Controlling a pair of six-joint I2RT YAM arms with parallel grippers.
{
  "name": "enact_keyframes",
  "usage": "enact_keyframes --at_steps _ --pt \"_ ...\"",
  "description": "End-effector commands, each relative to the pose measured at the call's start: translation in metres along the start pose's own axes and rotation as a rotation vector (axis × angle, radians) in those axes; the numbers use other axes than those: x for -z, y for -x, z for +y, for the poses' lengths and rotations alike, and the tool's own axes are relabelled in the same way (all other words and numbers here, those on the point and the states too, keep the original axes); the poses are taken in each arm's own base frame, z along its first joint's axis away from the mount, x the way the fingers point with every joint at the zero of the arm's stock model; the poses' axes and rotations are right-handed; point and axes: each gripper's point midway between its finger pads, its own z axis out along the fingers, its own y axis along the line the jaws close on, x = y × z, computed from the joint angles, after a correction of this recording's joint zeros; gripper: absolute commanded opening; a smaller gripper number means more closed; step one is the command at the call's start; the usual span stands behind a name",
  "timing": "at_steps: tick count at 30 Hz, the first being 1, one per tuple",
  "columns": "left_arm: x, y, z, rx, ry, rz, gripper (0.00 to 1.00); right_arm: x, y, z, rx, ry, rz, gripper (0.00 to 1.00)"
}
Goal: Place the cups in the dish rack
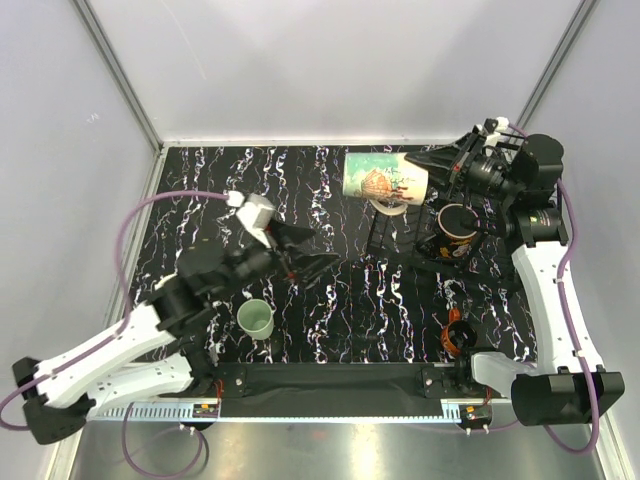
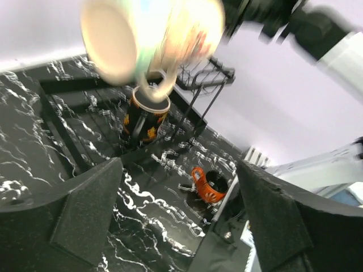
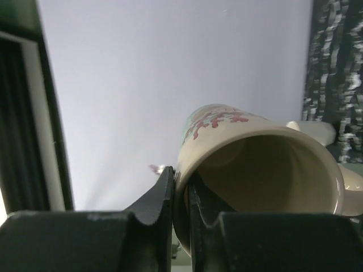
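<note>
Right gripper: jaws pinch the rim of the cream cup, which is held sideways over the dish rack, upper centre. Black cup stands in the rack. Mint cup and red cup appear unloaded on the table. Left gripper: jaws wide, empty.

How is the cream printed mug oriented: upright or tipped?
Tipped: the cream printed mug hangs horizontal, its rim pinched by the right gripper.

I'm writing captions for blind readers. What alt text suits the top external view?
The right gripper pinches the rim of a cream printed mug, held on its side over the black wire dish rack, where a black patterned mug stands. The left gripper hangs open near a mint-green cup; a red mug lies by the right arm's base.
</note>
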Motion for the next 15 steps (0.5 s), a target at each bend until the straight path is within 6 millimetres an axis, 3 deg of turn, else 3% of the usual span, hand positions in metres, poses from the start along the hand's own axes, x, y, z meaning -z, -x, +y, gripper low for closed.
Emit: enact_keyframes --at_steps 1,5,6,8,9,15 --pt "-0.021 0.019 -0.016 -0.046 -0.110 -0.137 0.92 0.025 -0.041 0.085 0.087 0.249 0.135 0.00" --pt "-0.041 0.022 -0.016 -0.076 -0.133 -0.196 0.94 0.031 -0.046 0.104 0.042 0.310 0.172 0.00" --pt "-0.042 0.032 -0.021 -0.077 -0.155 -0.243 0.94 0.033 -0.048 0.108 0.021 0.328 0.185 0.00" --pt "-0.050 0.030 -0.024 -0.084 -0.186 -0.262 0.95 0.035 -0.049 0.109 0.005 0.337 0.197 0.00" --pt "-0.050 0.040 -0.031 -0.090 -0.221 -0.316 0.95 0.036 -0.050 0.110 -0.003 0.343 0.205 0.00" --pt "-0.066 0.053 -0.044 -0.115 -0.279 -0.364 0.96 0.042 -0.059 0.115 0.003 0.350 0.220 0.00"
